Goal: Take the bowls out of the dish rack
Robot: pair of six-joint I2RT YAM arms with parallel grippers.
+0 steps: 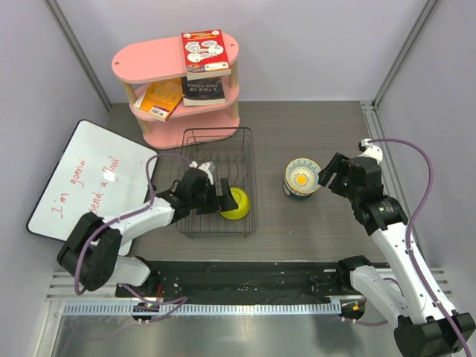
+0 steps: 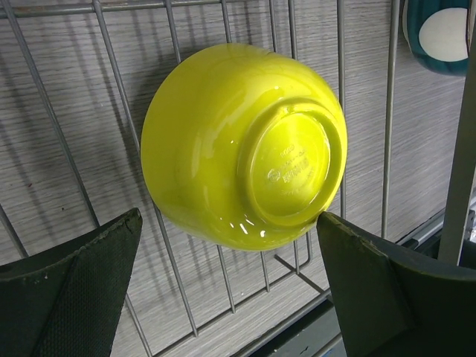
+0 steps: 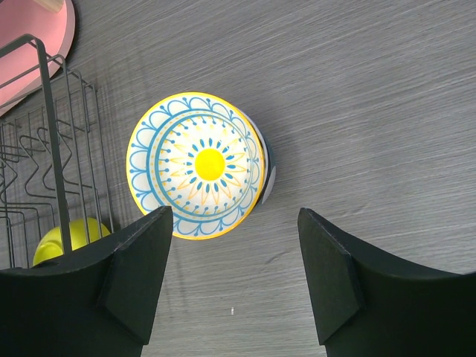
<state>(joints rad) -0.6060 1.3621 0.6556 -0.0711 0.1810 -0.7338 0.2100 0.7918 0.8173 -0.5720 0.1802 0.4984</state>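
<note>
The black wire dish rack [image 1: 216, 160] stands mid-table. A yellow-green bowl [image 1: 238, 203] lies on its side in the rack's front right corner, its base toward the left wrist camera [image 2: 245, 145]. My left gripper [image 1: 222, 198] is open just beside it, one finger [image 2: 97, 275] on each side and below the bowl, not touching [image 2: 229, 227]. The teal-and-white bowl [image 1: 302, 177] with an orange-centred inside [image 3: 195, 165] stands upright on the table right of the rack. My right gripper [image 1: 332, 174] is open and empty, just short of it [image 3: 234, 223]. No white ribbed bowls show clearly.
A pink shelf [image 1: 149, 63] with books stands behind the rack. A whiteboard [image 1: 89, 178] lies at the left. Enclosure walls stand on both sides. The rack's corner post [image 3: 48, 126] and the yellow-green bowl [image 3: 67, 236] show at the left of the right wrist view.
</note>
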